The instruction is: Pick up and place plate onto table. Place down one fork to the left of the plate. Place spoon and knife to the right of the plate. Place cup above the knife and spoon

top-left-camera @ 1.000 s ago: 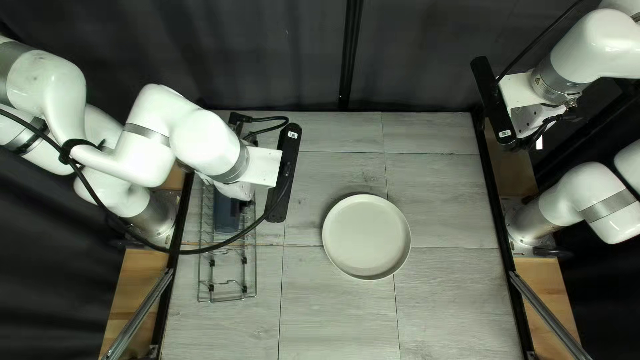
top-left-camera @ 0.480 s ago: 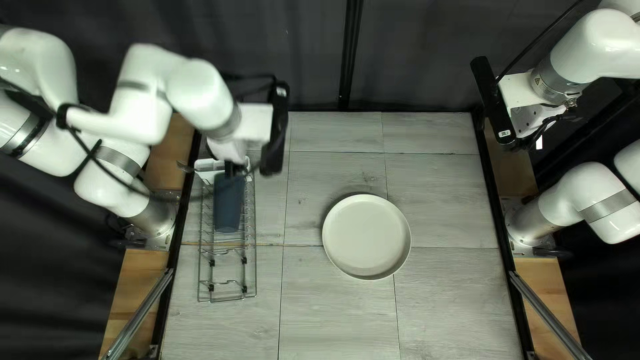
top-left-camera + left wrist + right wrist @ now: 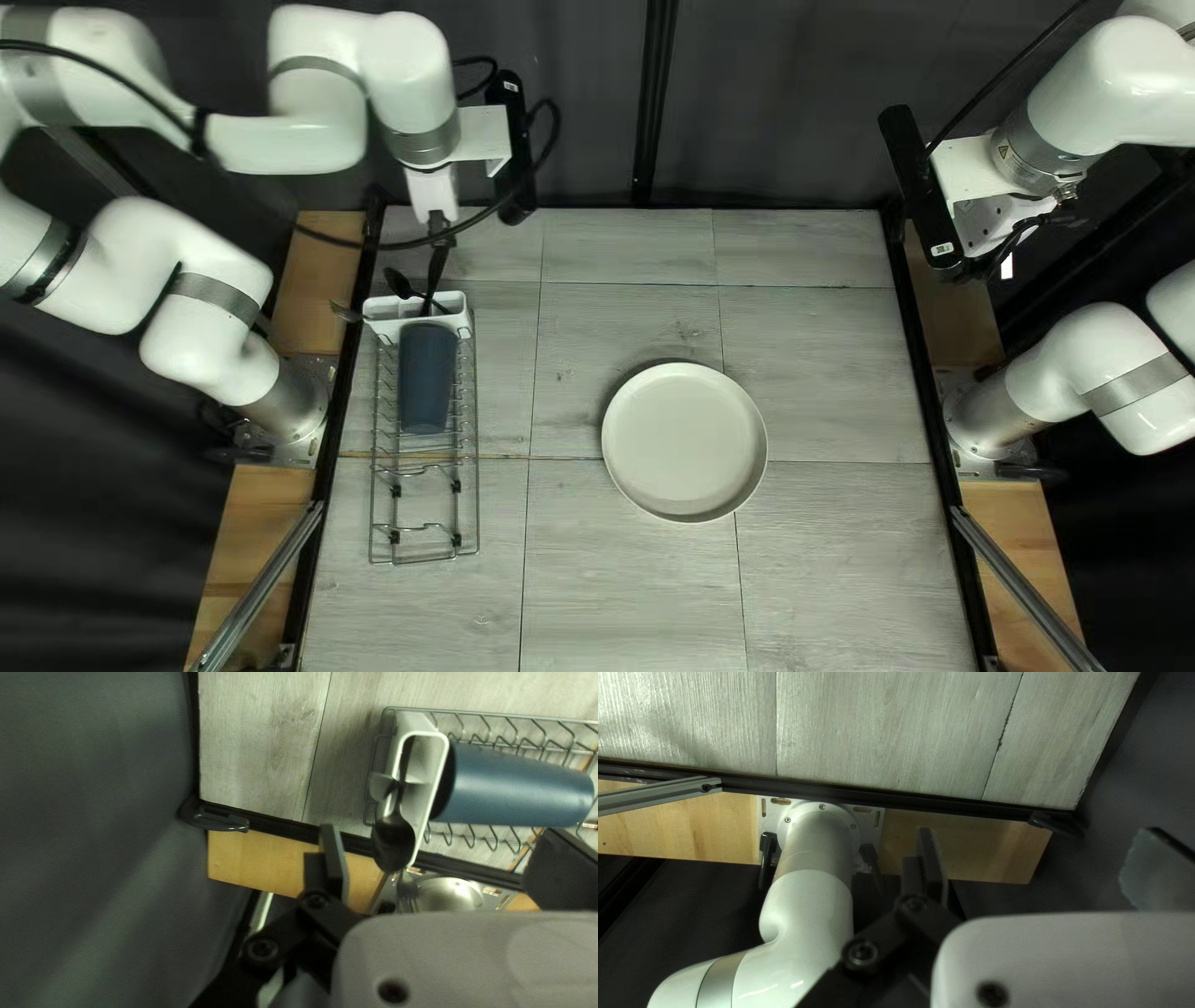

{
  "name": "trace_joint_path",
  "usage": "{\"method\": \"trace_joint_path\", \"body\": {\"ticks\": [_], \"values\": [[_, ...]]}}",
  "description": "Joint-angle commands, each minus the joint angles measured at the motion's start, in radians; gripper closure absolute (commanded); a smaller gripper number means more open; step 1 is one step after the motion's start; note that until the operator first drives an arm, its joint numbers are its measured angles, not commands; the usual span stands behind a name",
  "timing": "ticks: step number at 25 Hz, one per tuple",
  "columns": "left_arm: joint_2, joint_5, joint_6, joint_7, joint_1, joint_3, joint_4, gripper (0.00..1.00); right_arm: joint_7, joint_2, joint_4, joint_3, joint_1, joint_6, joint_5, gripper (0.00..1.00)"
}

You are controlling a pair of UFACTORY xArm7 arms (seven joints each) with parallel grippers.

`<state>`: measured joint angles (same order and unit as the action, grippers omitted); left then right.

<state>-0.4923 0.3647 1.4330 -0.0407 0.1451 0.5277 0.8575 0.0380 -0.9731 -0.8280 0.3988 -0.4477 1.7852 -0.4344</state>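
Observation:
In the top left view, my left gripper (image 3: 438, 237) is just beyond the white cutlery holder (image 3: 386, 321). My right gripper (image 3: 992, 261) is over the table's right edge, away from the tableware. The pale plate (image 3: 685, 442) lies flat right of the rack. The blue cup (image 3: 427, 380) lies on its side in the rack. Seen along the left wrist, my gripper (image 3: 445, 865) is open, with the holder (image 3: 430, 821), a dark spoon (image 3: 393, 843) and a fork (image 3: 408, 897) ahead of its gap. The cup (image 3: 517, 787) is beside the holder. My right gripper (image 3: 1046, 865) is open and empty.
The wire rack (image 3: 463, 510) stands on the table's left part. Black rails edge the table (image 3: 822, 560), with a dark curtain (image 3: 797, 100) behind. The right arm's base (image 3: 815, 827) shows in the right wrist view.
My left arm has swung level toward the far edge, uncovering the cup, holder and cutlery. My right arm and the plate have stayed put.

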Motion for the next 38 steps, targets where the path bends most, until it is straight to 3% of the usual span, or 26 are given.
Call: {"method": "trace_joint_path", "body": {"ticks": [1, 17, 23, 24, 25, 31, 38], "values": [[0.034, -0.017, -0.047, -0.001, -0.006, 0.039, -0.039, 0.00, 0.000, 0.000, 0.000, 0.000, 0.000, 0.000, 0.000, 0.00], [0.159, -0.149, -0.056, 0.314, 0.060, 0.186, -0.025, 0.00, 0.000, 0.000, 0.000, 0.000, 0.000, 0.000, 0.000, 0.00], [0.182, -0.182, -0.022, 0.352, 0.070, 0.202, -0.012, 0.00, 0.000, 0.000, 0.000, 0.000, 0.000, 0.000, 0.000, 0.00], [0.186, -0.185, -0.022, 0.353, 0.070, 0.205, -0.014, 0.40, 0.000, 0.000, 0.000, 0.000, 0.000, 0.000, 0.000, 0.00], [0.196, -0.189, -0.026, 0.360, 0.071, 0.210, -0.015, 1.00, 0.000, 0.000, 0.000, 0.000, 0.000, 0.000, 0.000, 0.00], [0.210, -0.190, -0.004, 0.342, 0.073, 0.204, 0.004, 1.00, 0.000, 0.000, 0.000, 0.000, 0.000, 0.000, 0.000, 0.00], [0.125, -0.167, 0.104, 0.224, 0.074, 0.114, 0.042, 1.00, 0.000, 0.000, 0.000, 0.000, 0.000, 0.000, 0.000, 0.00]]}}
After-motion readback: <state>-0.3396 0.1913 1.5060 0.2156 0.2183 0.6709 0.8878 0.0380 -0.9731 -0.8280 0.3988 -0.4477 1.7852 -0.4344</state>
